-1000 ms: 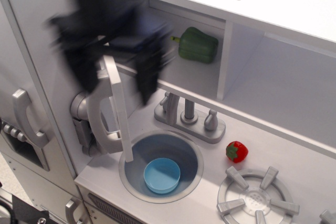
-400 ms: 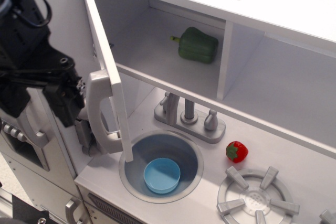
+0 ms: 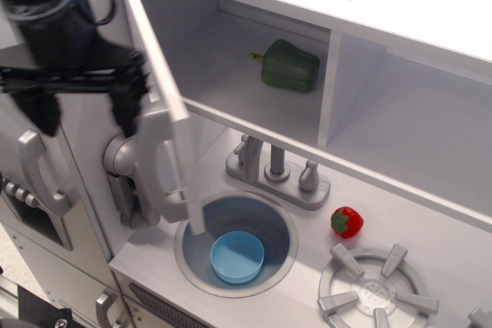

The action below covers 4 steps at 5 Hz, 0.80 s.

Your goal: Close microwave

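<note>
The microwave is the white upper-left compartment. Its hinged white door stands wide open, seen nearly edge-on, with the grey bar handle on its outer face. A green pepper lies inside. My black gripper is blurred at the upper left, on the outer side of the door and pointing down. Its two fingers are spread apart and hold nothing. The right finger is close beside the top of the handle; I cannot tell whether it touches.
A doorless white cubby is right of the microwave. Below are a grey faucet, a sink holding a blue bowl, a red strawberry and a grey burner. A curved grey cabinet handle is at the left.
My gripper went from in front of the door to its left outer side, then shifted right toward the handle. The door's free edge has swung slightly to the right.
</note>
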Available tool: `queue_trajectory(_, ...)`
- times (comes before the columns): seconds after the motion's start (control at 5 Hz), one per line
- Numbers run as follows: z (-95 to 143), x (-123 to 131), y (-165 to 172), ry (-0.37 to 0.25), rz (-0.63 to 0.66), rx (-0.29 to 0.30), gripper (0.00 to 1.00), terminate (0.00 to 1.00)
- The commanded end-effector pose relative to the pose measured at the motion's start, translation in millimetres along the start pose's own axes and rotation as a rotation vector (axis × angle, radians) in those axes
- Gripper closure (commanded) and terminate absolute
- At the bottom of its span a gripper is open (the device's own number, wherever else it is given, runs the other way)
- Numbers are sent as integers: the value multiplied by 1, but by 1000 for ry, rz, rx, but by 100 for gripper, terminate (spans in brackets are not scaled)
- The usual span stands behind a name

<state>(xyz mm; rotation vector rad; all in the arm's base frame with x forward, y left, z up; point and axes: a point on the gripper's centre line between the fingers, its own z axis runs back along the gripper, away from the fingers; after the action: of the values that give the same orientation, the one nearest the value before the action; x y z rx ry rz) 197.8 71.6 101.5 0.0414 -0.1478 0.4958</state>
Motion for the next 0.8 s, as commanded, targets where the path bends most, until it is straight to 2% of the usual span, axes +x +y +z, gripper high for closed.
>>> queue_trajectory(0.0,14,20,-11,-64,12,2,0,0)
queue_trajectory(0.2,14,27,-32,-82,-15,-40,0,0)
queue_trajectory(0.6,-3,44,-60,-138,-31,-72,0,0)
